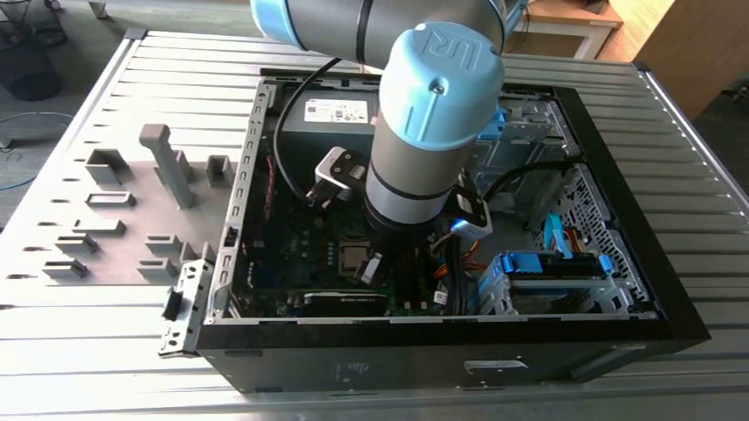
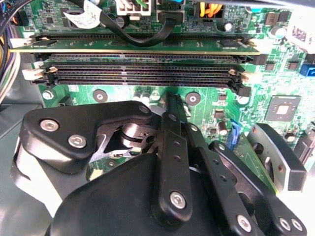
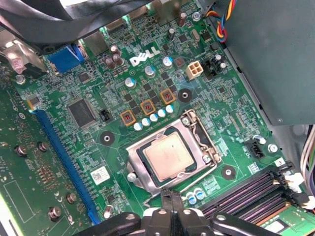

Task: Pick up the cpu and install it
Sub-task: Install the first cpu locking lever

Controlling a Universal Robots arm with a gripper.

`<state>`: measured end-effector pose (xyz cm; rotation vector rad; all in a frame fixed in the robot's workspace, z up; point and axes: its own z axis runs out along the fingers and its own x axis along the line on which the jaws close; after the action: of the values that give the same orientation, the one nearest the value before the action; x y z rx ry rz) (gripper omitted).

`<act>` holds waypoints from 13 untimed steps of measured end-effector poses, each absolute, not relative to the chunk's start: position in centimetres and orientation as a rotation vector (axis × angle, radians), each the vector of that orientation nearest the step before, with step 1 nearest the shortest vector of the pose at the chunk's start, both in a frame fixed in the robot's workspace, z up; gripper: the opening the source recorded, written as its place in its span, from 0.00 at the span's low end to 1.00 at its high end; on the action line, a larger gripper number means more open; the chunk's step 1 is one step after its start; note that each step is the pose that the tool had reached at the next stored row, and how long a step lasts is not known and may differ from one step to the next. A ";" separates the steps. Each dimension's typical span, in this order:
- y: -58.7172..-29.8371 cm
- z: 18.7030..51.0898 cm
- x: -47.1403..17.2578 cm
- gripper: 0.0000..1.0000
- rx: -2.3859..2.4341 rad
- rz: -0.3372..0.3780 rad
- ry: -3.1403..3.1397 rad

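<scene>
In the first wrist view we see the cpu [image 3: 169, 156] seated in its socket [image 3: 172, 155] (frame centre), just beside the gripper [image 3: 172, 196], jaws together. The exterior view shows the arm [image 1: 424, 132] inside the case [image 1: 609, 333].

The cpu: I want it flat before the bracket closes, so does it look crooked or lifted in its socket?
Nothing stands out. The copper-pink square cpu lies flat and square inside the metal socket frame, on the green motherboard.

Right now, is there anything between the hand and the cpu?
In the first wrist view, only the metal socket frame's edge lies between the hand and the cpu seated in its socket.
</scene>
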<state>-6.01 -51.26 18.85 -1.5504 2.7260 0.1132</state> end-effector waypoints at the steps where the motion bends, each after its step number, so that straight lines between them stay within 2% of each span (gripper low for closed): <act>1: -51.3 18.8 -6.0 0.11 -1.550 0.113 2.726; 13: -51.5 18.8 -6.2 0.11 -1.547 0.126 2.720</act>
<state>-6.21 -51.45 18.84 -1.5474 2.7198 0.1263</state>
